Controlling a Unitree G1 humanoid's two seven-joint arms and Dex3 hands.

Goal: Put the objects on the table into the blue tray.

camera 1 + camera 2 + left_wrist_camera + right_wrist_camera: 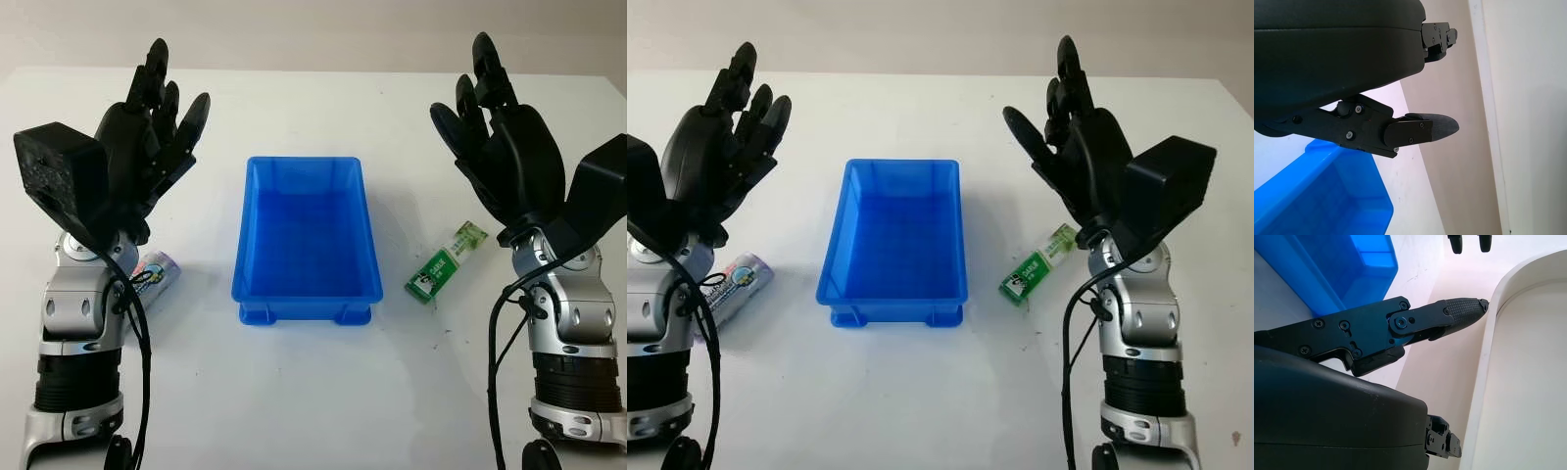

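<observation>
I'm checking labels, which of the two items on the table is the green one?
The green tube, lying right of the blue tray, below the right hand. The other, a purple-capped packet, lies left of the tray.

Light falls bright and even across the white tabletop (294,392), soft and diffuse. The blue tray (306,297) throws a thin, pale shadow along its near side. My left hand (147,137) and right hand (500,147), open above the tabletop's left and right edges, look matte black with a faint sheen on their shells.
</observation>
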